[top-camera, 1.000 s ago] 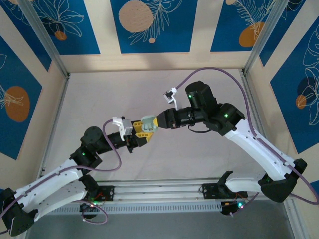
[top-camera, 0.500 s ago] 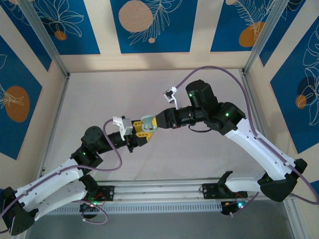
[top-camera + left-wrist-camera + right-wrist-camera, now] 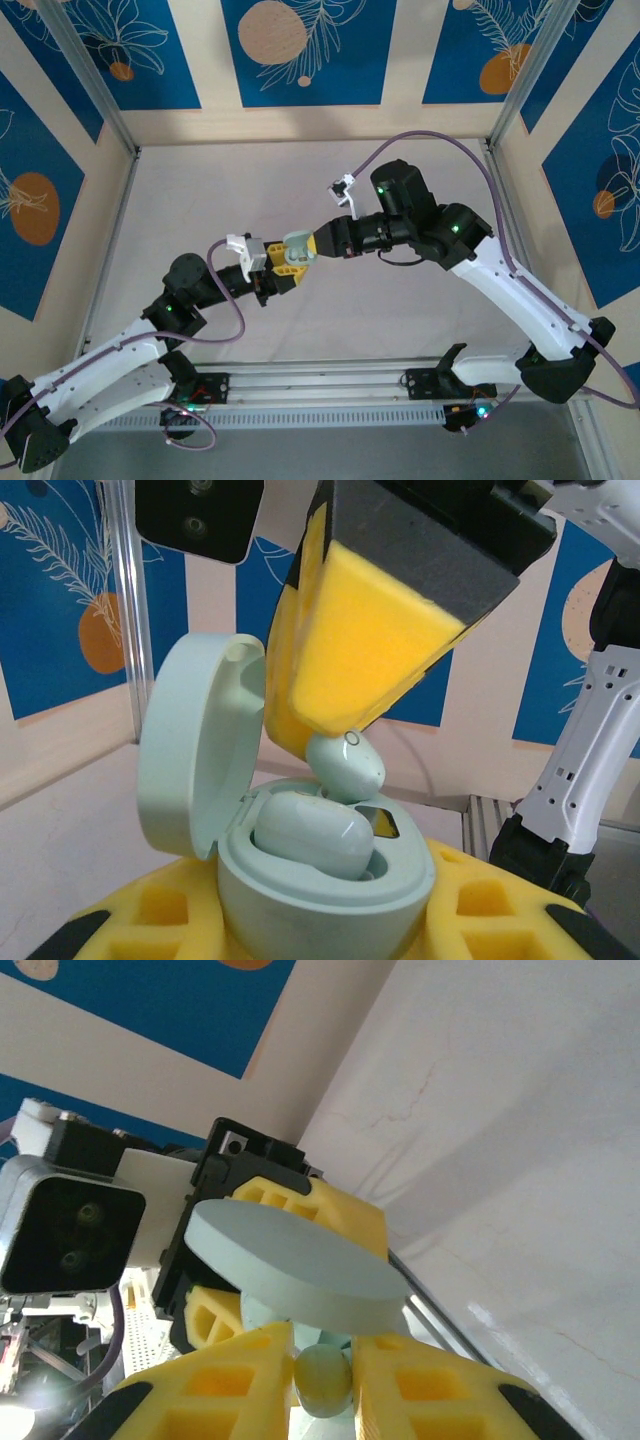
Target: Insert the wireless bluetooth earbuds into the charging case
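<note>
Charging case [image 3: 320,885], pale green, sits clamped in the left gripper [image 3: 283,264] above the middle of the surface [image 3: 300,180], lid [image 3: 190,750] tipped back so its sockets face up. One earbud [image 3: 312,832] lies seated. The right gripper [image 3: 310,247], part open around the second earbud [image 3: 345,767], holds it just over the free socket beside the first.

Tabletop [image 3: 210,200]: pale grey-white, matte, boxed in by cream walls with blue panels, alu posts [image 3: 92,85] at the far corners. Near edge carries a metal rail [image 3: 320,385] with the arm bases [image 3: 445,383] bolted on. Right wrist view shows faint creases in the surface.
</note>
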Robot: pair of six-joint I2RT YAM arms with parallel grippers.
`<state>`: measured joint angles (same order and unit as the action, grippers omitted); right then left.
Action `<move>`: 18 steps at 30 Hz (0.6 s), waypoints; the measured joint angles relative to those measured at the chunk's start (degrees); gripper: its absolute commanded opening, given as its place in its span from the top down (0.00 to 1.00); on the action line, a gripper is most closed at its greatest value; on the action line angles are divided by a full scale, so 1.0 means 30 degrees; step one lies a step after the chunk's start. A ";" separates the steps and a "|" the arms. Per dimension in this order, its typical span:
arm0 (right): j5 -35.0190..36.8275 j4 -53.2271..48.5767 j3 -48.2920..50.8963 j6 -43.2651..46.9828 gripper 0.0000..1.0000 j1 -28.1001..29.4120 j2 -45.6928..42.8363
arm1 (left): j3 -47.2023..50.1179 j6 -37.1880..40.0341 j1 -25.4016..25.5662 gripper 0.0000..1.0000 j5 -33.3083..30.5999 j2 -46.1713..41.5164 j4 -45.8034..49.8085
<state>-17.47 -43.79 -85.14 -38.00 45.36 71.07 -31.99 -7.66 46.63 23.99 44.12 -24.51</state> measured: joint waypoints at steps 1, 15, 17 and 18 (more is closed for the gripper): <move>0.0073 -0.0051 0.0000 0.0000 0.77 -0.0015 0.0022 | 0.0000 0.0007 0.0000 0.70 0.0000 0.0000 0.0000; 0.0787 -0.0685 -0.0248 -0.0160 0.63 -0.0029 0.0299 | 0.0000 -0.0328 0.0000 0.70 0.0007 0.0372 -0.0117; 0.0911 -0.0707 -0.0321 -0.0204 0.62 -0.0036 0.0306 | 0.0000 -0.0342 0.0000 0.70 0.0007 0.0372 -0.0219; 0.0925 -0.0714 -0.0328 -0.0211 0.61 -0.0029 0.0306 | 0.0000 -0.0342 0.0000 0.70 0.0007 0.0372 -0.0262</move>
<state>-14.70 -45.93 -86.13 -38.63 45.28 71.99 -31.99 -8.69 46.63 24.01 45.23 -25.30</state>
